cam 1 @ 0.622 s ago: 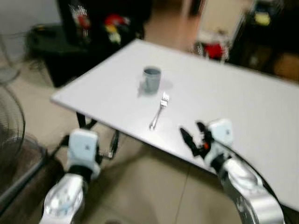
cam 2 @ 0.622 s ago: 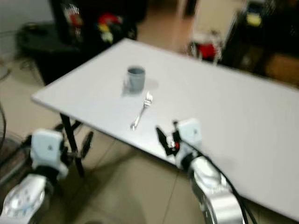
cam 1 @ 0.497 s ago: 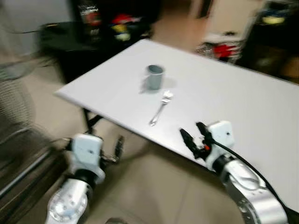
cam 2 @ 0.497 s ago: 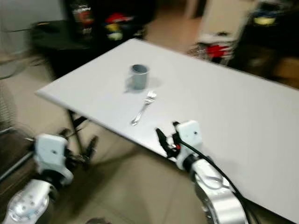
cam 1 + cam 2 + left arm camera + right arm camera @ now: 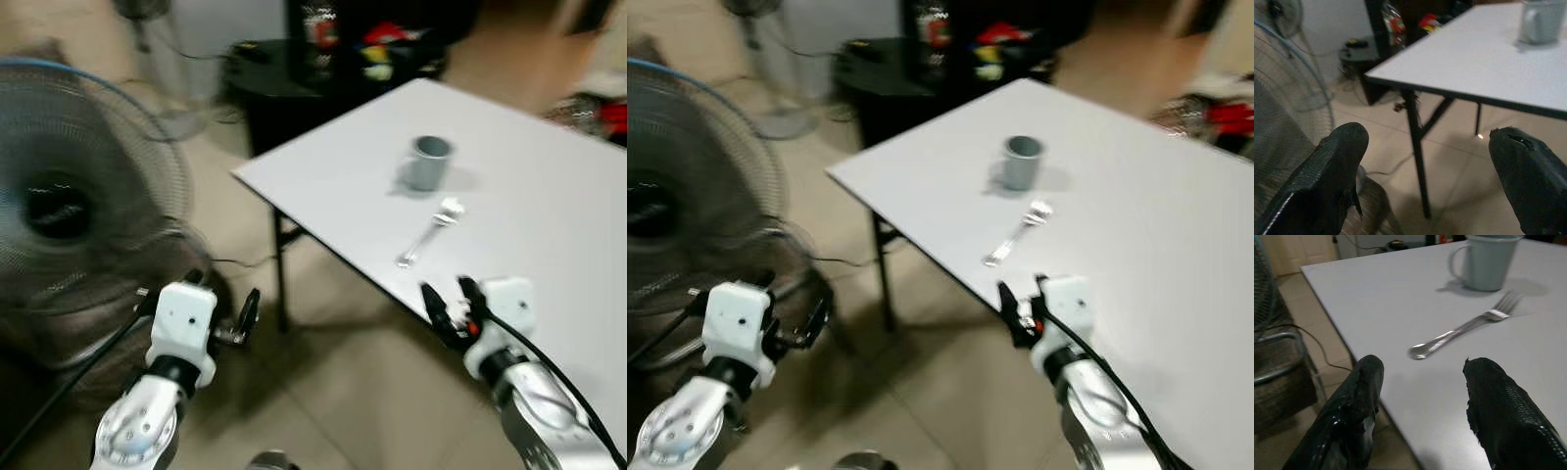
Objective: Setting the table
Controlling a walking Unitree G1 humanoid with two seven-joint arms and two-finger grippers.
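A grey-blue mug (image 5: 428, 162) stands upright near the corner of the white table (image 5: 333, 181). A silver fork (image 5: 427, 233) lies just in front of it, tines toward the mug. My right gripper (image 5: 449, 300) hovers at the table's near edge, a short way from the fork's handle end, open with nothing between its fingers. In the right wrist view the fork (image 5: 1464, 327) and mug (image 5: 1486, 262) lie ahead of the spread fingers. My left gripper (image 5: 1430, 171) is open, held above table height over the floor, off the table's corner.
A large standing fan (image 5: 69, 206) fills the left side, close to my left arm. A black low stand (image 5: 294, 78) with colourful items sits behind the table corner. A black table leg (image 5: 280, 274) drops to the tiled floor (image 5: 343, 392).
The whole view has swung left: the table now sits to the right and the big fan has come into view. Mug and fork lie as before; both grippers stay open.
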